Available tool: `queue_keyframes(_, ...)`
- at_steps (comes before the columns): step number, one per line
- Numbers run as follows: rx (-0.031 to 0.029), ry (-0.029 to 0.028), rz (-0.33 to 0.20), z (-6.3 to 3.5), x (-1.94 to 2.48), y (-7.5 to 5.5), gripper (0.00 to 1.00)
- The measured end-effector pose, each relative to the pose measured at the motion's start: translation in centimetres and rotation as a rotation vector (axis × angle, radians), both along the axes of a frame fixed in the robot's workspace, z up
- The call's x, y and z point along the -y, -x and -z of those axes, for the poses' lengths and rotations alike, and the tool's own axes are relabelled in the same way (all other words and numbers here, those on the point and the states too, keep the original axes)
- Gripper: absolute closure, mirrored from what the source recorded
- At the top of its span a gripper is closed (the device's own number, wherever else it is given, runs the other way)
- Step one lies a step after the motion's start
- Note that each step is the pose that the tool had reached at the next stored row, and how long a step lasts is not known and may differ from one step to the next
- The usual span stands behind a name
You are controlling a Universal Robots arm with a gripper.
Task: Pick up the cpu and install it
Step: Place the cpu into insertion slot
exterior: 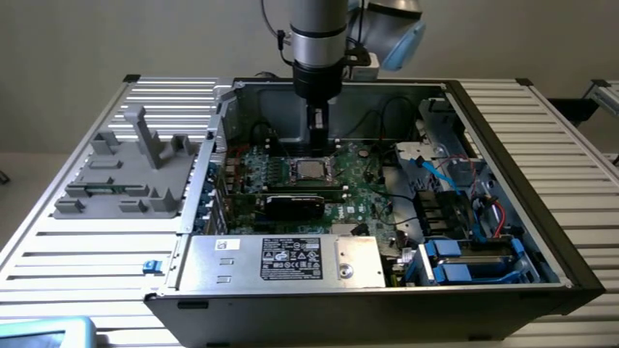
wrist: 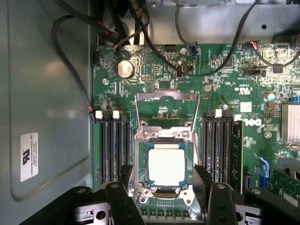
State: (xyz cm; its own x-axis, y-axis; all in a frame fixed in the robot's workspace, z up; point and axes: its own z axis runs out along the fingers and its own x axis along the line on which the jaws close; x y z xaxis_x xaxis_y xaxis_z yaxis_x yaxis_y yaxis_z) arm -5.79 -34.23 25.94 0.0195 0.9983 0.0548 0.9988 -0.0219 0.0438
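Gripper (exterior: 317,139) open, empty. The cpu (exterior: 309,169) lies flat in socket (exterior: 291,174) at gripper's 6 o'clock, exterior view; fingers (wrist: 123,174) straddle it, not touching.

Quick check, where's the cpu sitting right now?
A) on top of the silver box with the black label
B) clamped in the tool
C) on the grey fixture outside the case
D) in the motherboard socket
D: the cpu lies flat inside the socket.
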Motion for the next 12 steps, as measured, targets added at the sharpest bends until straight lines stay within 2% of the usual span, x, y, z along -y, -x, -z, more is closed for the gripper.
queue_keyframes(12, -0.0042, -0.0012, 0.0, -0.89, 0.15, -1.9, 0.38)
